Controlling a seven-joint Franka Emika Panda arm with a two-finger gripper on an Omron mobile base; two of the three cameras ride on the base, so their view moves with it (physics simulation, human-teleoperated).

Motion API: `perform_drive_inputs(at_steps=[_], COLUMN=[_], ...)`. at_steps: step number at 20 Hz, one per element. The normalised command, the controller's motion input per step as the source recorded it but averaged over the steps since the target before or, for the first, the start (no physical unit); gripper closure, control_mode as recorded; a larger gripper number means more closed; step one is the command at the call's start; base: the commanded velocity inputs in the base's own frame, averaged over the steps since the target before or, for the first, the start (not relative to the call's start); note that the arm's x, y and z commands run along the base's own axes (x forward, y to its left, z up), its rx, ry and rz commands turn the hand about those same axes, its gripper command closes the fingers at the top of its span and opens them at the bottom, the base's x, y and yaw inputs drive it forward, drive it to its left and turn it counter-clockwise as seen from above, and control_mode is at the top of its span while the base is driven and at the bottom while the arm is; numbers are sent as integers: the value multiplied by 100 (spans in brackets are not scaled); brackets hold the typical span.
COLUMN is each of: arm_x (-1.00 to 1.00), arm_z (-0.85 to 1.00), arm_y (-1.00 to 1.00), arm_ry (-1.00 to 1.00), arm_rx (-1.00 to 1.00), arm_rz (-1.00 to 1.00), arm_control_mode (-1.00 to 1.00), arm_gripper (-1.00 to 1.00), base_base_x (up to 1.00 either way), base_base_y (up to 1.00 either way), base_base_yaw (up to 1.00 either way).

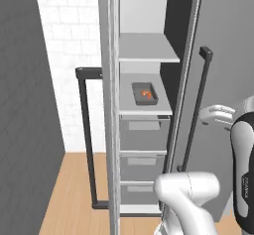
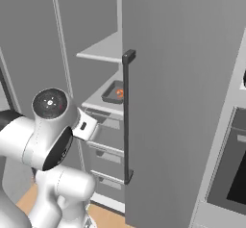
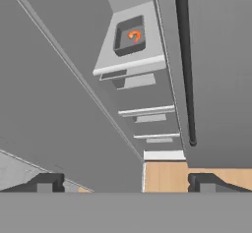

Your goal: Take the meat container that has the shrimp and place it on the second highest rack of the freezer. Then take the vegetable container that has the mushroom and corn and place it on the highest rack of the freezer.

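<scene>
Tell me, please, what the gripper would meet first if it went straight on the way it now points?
Probably the freezer's drawer fronts, below the shelf holding the shrimp container. The open gripper holds nothing and aims into the open freezer beside the door; depth is unclear.

The white Franka arm with dark joints stands folded at the elbow; its two-finger gripper hangs empty, dark fingertips spread wide apart

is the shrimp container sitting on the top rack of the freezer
No, the shrimp container sits on the second highest rack, while the highest rack above it holds nothing.
</scene>
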Motion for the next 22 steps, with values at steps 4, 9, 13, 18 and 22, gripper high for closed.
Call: perform_drive_inputs(at_steps=[4, 9, 13, 18, 22], arm_x=[0, 0, 0, 0, 0], arm_z=[0, 0, 0, 0, 0], arm_y=[0, 0, 0, 0, 0], arm_ry=[0, 0, 0, 0, 0], arm_rx=[0, 0, 0, 0, 0], arm_rz=[0, 0, 0, 0, 0], arm_control_mode=[100, 100, 100, 100, 100], arm_gripper=[-100, -100, -100, -100, -100], base_base_x=[-100, -93, -25, 10, 77], base_base_y=[-77, -53, -88, -100, -100], base_base_yaw=[-11, -9, -26, -45, -26])
